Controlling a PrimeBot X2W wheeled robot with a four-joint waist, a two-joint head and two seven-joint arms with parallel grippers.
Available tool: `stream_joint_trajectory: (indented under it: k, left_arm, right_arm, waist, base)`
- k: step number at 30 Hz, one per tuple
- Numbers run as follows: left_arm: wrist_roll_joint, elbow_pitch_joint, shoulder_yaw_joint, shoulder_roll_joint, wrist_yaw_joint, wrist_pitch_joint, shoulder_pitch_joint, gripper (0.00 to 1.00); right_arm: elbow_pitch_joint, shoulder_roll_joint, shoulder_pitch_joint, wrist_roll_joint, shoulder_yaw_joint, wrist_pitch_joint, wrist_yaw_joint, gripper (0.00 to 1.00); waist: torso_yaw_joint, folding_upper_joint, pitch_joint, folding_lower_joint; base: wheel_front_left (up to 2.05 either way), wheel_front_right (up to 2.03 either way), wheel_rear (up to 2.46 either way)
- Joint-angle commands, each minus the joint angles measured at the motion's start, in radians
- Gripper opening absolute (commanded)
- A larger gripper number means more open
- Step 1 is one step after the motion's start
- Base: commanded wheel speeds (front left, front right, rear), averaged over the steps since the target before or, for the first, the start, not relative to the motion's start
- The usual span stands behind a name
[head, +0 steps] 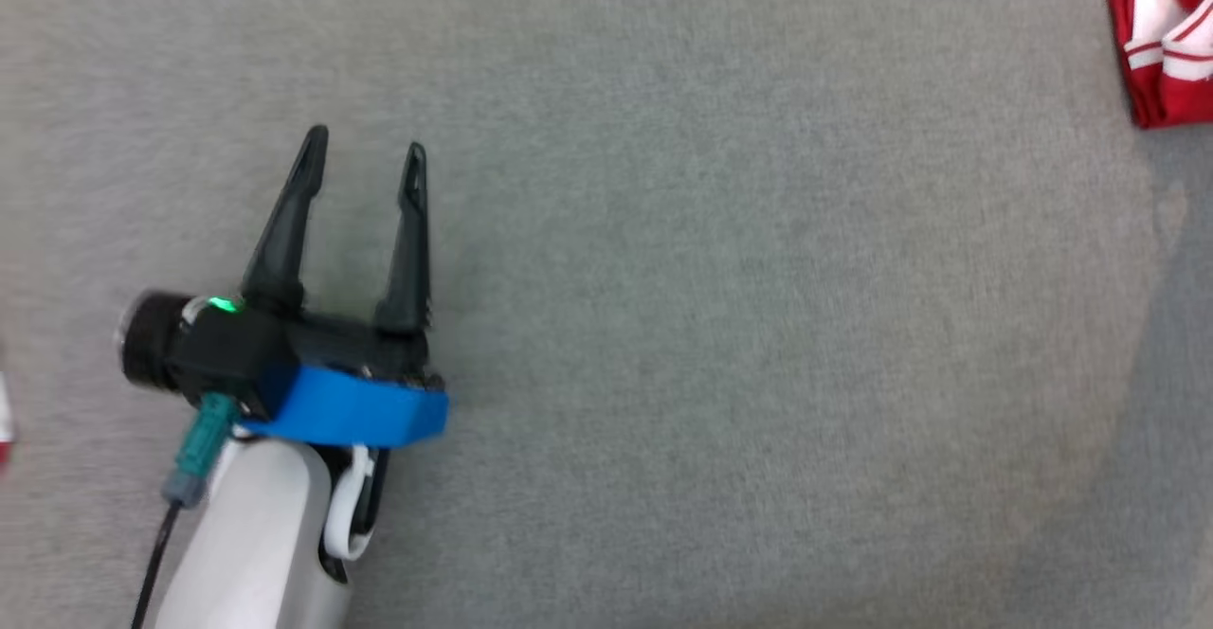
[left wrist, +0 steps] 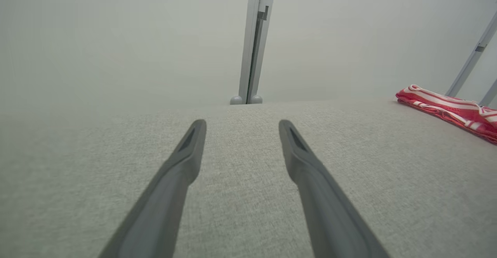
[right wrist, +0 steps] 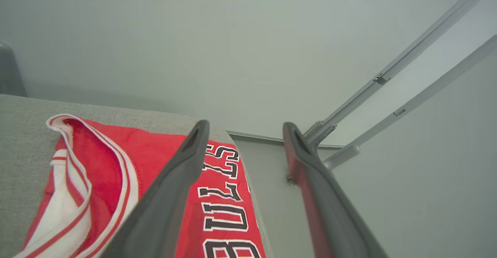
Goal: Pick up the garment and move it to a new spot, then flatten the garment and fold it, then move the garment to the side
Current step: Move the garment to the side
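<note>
While the left claw (head: 365, 141) hangs wide open and empty over the grey worktop (head: 711, 326), the right claw (right wrist: 244, 126), fingers spread with nothing between them, sits above the red-and-white garment (right wrist: 155, 145) lying at the worktop's far right edge.

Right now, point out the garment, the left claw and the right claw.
garment (head: 1180, 103): head view, red fabric near its lower edge.
left claw (head: 366, 141): head view, midway between its fingertips.
right claw (right wrist: 244, 125): right wrist view, midway between its fingertips.
</note>
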Motion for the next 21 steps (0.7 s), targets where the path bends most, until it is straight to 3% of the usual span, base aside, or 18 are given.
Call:
stream_joint_trajectory:
  k: [1, 6, 12, 21]
  left_arm:
    - [-0.005, 0.011, 0.001, -0.008, -0.002, -0.007, 0.009, 1.0]
    - [-0.031, 0.106, 0.015, -0.043, 0.004, -0.023, 0.061, 1.0]
    - [-0.03, 0.136, 0.057, -0.053, 0.026, -0.026, 0.169, 1.0]
    - [-0.027, 0.149, 0.099, -0.056, 0.027, -0.027, 0.287, 1.0]
  right_arm:
    - [0.008, 0.006, 0.032, 0.007, -0.001, -0.014, 0.0, 1.0]
    - [-0.009, 0.062, 0.161, 0.074, 0.056, -0.11, 0.0, 1.0]
    - [-0.126, 0.205, 0.365, 0.243, 0.144, -0.2, 0.0, 1.0]
    - [-0.367, 0.338, 0.687, 0.276, 0.204, -0.22, 0.0, 1.0]
  waist:
    - [0.001, -0.0001, -0.027, 0.0]
    - [0.06, -0.0001, -0.171, 0.0]
    - [0.085, -0.0001, -0.309, 0.0]
    - [0.118, -0.0001, -0.456, 0.0]
  base:
    - [0.0, 0.0, 0.0]
    - [0.0, 0.0, 0.0]
    - [0.0, 0.0, 0.0]
    - [0.0, 0.0, 0.0]
